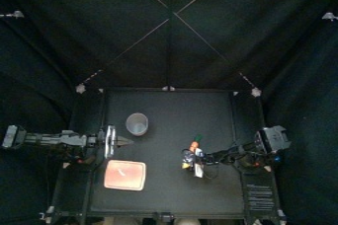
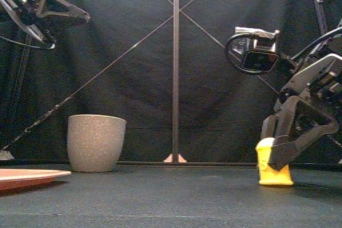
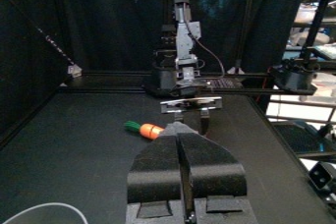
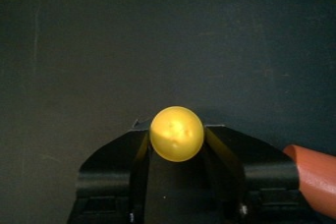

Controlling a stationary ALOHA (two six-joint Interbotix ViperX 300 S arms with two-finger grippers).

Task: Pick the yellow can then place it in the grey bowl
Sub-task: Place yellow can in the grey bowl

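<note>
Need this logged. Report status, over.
Left gripper shut, parked left. Right gripper at yellow can, can on table, grip unconfirmed. Grey bowl unobstructed; toy carrot beside can.

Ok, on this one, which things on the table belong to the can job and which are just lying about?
For the job:
- yellow can
- grey bowl
- right gripper, down at the can

Just lying about:
- pink tray
- toy carrot, close to the can
- left gripper, idle at the table's left
</note>
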